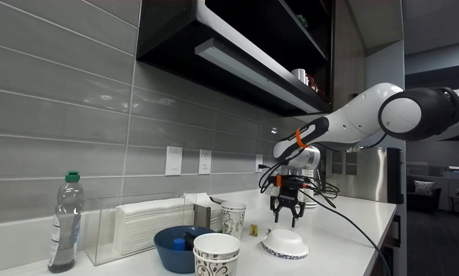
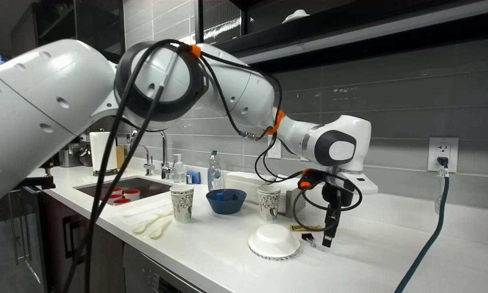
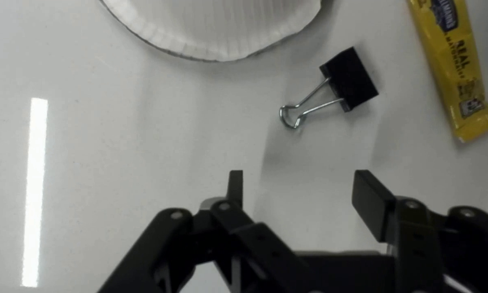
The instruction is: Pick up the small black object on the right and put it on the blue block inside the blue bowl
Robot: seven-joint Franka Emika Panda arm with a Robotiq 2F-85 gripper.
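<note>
Black two-fingered hand (image 3: 299,183), spread wide, near a black binder clip with silver wire handles (image 3: 350,79)

The fingers (image 3: 372,205) stand wide apart over the glossy white counter (image 2: 374,268). The clip lies on the counter between an upturned white paper bowl with fluted sides (image 2: 273,240) and a yellow mayonnaise packet (image 3: 451,73); in the wrist view it lies beyond the fingertips, apart from them. Well away, a round, dark blue bowl (image 2: 226,207) holds a small bright blue block (image 1: 179,244) and a black object (image 1: 189,239) whose shape is hard to make out. A stack of patterned white paper cups (image 2: 182,205) stands near it.
</note>
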